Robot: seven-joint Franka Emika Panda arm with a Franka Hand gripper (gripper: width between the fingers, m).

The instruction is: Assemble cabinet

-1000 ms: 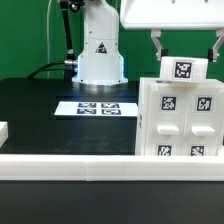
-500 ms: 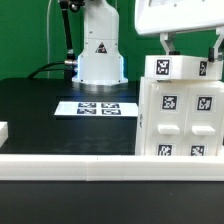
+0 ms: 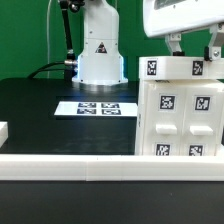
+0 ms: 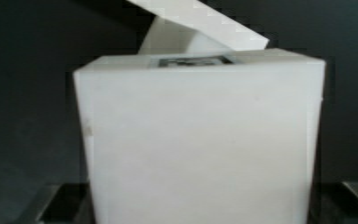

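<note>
The cabinet's large white box (image 3: pixel 180 120) stands at the exterior view's right, with several tagged panels on its near face. Directly above it, a smaller white panel piece (image 3: pixel 175 68) with two tags showing rests against or just over the box's top edge. My gripper (image 3: pixel 193 48) comes down from above and is shut on this piece, one finger on each side. In the wrist view the held piece (image 4: pixel 197 130) fills the space between my dark fingers (image 4: pixel 62 205). Slanted white cabinet parts (image 4: pixel 194 30) show beyond it.
The marker board (image 3: pixel 98 107) lies flat on the black table in front of the white robot base (image 3: pixel 100 55). A long white rail (image 3: pixel 70 165) runs along the table's near edge. A small white block (image 3: pixel 3 130) sits at the far left.
The held panel piece has turned with the gripper, going from one tag showing to two, and has shifted slightly over the box.
</note>
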